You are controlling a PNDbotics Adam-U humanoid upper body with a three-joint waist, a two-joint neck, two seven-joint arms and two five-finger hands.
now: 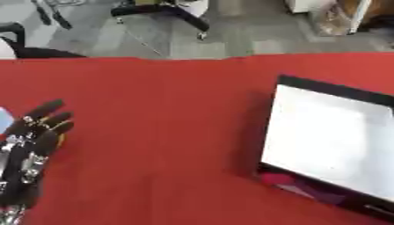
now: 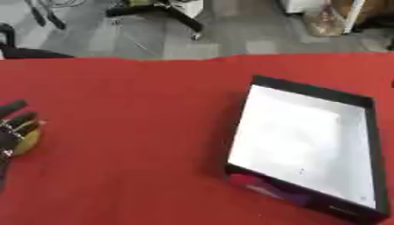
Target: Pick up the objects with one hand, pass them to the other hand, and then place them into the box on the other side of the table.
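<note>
My left hand [image 1: 31, 149] lies low at the table's left side, black with silver joints, its fingers stretched out and pointing away from me. A small yellow object [image 2: 27, 139] shows just under and beside the fingertips; I cannot tell whether they touch it. A pale blue thing [image 1: 4, 118] peeks in at the left edge next to the hand. The box [image 2: 308, 105], black-walled with a white floor, sits on the right side of the red table [image 1: 162, 114] and looks empty. My right hand shows in neither view.
A pink and purple patch [image 2: 265, 188] marks the box's near outer wall. Beyond the table's far edge are a grey floor, a black chair base [image 1: 165, 11] and a dark seat [image 1: 31, 50] at the far left.
</note>
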